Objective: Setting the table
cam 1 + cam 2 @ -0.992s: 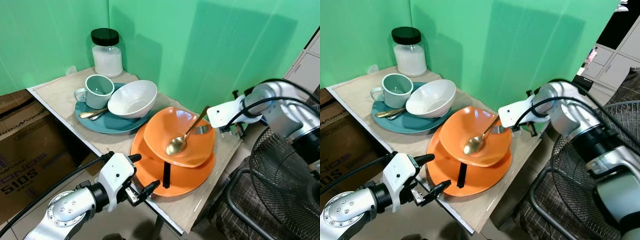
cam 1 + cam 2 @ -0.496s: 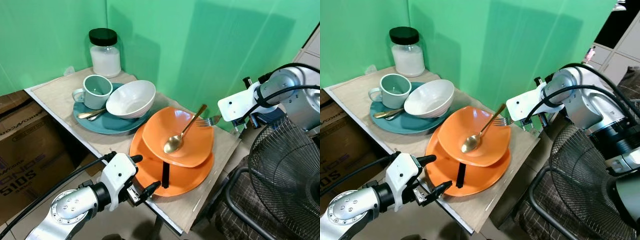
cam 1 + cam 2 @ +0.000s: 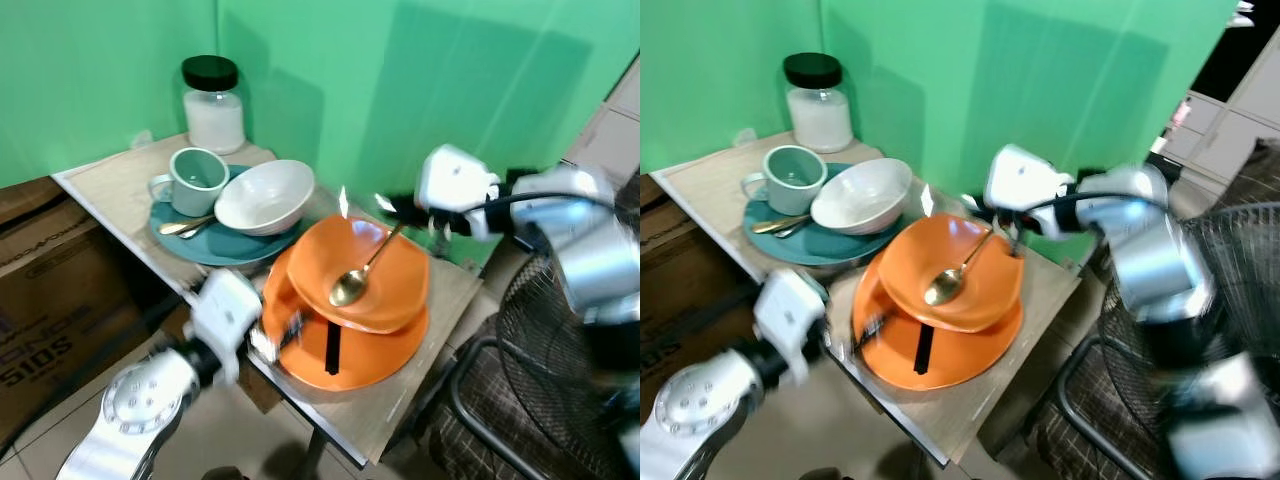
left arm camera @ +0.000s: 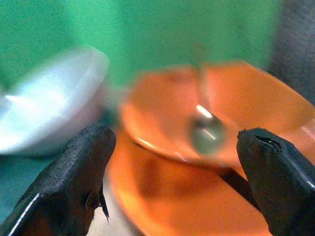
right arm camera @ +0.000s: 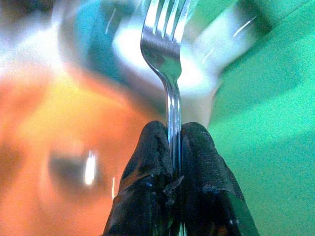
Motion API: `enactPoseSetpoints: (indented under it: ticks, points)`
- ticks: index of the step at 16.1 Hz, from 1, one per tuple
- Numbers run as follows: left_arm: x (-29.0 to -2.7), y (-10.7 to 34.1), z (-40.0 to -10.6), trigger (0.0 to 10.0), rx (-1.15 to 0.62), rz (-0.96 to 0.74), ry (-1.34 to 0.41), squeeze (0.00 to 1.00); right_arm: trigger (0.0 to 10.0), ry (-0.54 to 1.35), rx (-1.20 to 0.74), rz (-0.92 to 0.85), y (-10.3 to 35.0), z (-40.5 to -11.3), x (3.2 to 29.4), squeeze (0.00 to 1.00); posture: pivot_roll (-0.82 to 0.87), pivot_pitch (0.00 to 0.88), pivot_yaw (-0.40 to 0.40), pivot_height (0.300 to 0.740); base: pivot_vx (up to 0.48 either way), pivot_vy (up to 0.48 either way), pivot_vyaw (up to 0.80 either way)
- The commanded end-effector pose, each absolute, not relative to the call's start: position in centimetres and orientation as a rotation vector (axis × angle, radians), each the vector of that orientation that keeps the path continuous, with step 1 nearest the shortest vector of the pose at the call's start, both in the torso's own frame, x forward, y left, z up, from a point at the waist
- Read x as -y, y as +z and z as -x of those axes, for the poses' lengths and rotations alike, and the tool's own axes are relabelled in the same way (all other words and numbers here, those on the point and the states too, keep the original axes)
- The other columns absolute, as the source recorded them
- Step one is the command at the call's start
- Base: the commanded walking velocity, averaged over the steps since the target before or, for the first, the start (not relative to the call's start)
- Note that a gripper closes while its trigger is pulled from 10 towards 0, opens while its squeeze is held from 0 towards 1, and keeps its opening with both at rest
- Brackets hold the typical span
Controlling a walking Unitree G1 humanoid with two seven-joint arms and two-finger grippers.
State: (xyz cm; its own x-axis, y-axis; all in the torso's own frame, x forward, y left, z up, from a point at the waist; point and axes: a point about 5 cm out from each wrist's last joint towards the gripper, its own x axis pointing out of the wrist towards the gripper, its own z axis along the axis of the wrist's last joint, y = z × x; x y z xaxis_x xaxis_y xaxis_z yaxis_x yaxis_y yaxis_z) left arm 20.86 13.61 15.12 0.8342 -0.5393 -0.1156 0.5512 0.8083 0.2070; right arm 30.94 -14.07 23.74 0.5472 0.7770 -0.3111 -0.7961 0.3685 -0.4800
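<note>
The right hand [image 5: 170,147], pinched shut on the fork [image 5: 165,44] whose tines point straight ahead, moves well above the orange bowl [image 3: 360,275] (left hand [image 4: 172,162] gapes wide).

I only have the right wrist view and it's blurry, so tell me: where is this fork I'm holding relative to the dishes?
Observer: The right gripper holds the fork above the far rim of the orange bowl.
Operator: Anything in that bowl?
Observer: A gold spoon lies in it, handle pointing toward the far rim.
Operator: And the left gripper?
Observer: The left gripper is open at the near edge of the table, facing the orange plate.
</note>
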Motion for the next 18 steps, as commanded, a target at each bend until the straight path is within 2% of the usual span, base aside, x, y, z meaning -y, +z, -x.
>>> enactPoseSetpoints:
  ticks: [1,2,4,5,6,8,11,15,18]
  points:
    - [-13.4,15.9,-20.8,10.0,-0.006,-0.25,-0.548,0.0,0.0,0.909,0.055,0.542,25.2,-30.2,15.2,0.0,0.1,0.0,-0.105,0.74,0.0,0.0,0.0]
    - [-13.4,15.9,-20.8,10.0,0.002,-0.257,-0.539,0.0,0.0,0.901,0.073,0.517,25.2,-29.8,15.1,0.0,0.1,0.0,-0.105,0.74,0.0,0.0,0.0]
    - [-12.8,16.4,-21.1,10.0,0.046,-0.246,-0.425,0.0,0.0,0.721,0.102,0.3,23.6,-27.3,15.2,0.0,0.09,0.0,-0.095,0.74,0.0,0.0,0.0]
    - [-12.8,16.1,-21.2,10.0,0.032,-0.231,-0.39,0.0,7.7,0.61,0.113,0.217,23.1,-26.7,15.4,0.0,0.09,0.0,-0.094,0.74,0.0,0.0,0.0]
    - [-12.8,15.9,-21.3,10.0,0.032,-0.233,-0.362,0.0,10.0,0.549,0.119,0.166,22.8,-26.6,15.5,0.0,0.08,0.0,-0.092,0.74,0.0,0.0,0.0]
    - [-13.0,16.1,-22.1,10.0,0.063,-0.237,-0.27,0.0,10.0,0.407,0.148,0.04,22.2,-26.2,15.4,0.0,0.08,0.0,-0.085,0.74,0.0,0.0,0.0]
    - [-13.2,17.0,-22.9,10.0,0.106,-0.21,-0.203,0.0,10.0,0.32,0.123,-0.062,21.0,-25.6,14.8,0.0,0.09,0.0,-0.088,0.74,0.0,0.0,0.0]
    - [-13.9,16.6,-22.2,10.0,0.083,-0.202,-0.163,0.0,10.0,0.27,0.055,-0.076,19.5,-25.9,14.1,0.0,0.11,0.0,-0.105,0.74,0.0,0.0,0.0]
    - [-14.6,16.5,-21.7,10.0,0.07,-0.213,-0.134,0.0,10.0,0.303,0.001,-0.087,18.4,-25.8,13.5,0.0,0.14,0.0,-0.115,0.74,-0.167,0.0,0.0]
